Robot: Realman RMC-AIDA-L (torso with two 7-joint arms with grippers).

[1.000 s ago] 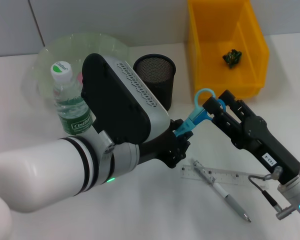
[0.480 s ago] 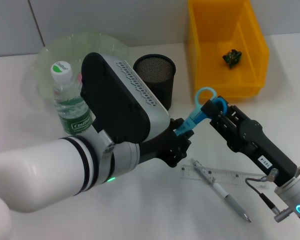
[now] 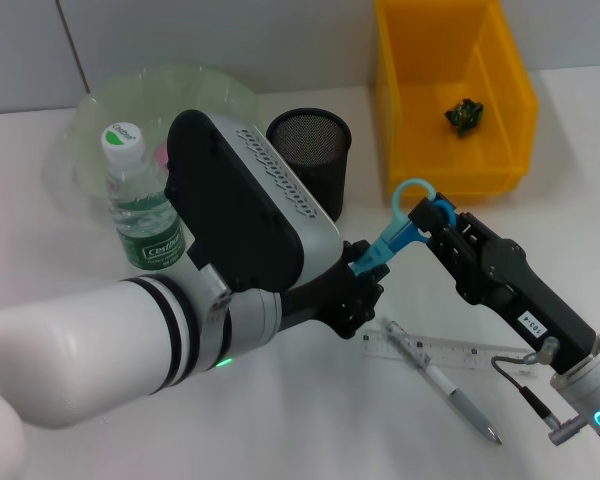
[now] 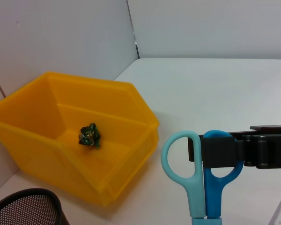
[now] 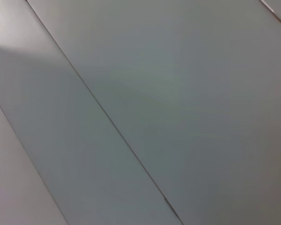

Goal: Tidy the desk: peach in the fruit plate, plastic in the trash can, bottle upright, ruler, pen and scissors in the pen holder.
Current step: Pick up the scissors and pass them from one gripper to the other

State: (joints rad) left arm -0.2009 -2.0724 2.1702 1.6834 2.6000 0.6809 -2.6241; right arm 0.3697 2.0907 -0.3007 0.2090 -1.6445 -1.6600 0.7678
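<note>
I have the scissors up off the tabletop, to the right of the mesh pen holder: my left fingers pinch the blade end, my right fingers clamp a handle loop. Done so far, I judge: bottle upright, plastic scrap in the yellow bin. Ruler and pen lie near right. The plate is mostly hidden, so I cannot confirm the peach.

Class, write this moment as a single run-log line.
left gripper: holds scissors blades | right gripper: grips scissors handle | handover above table | ruler, pen: on table | pen holder: empty
</note>
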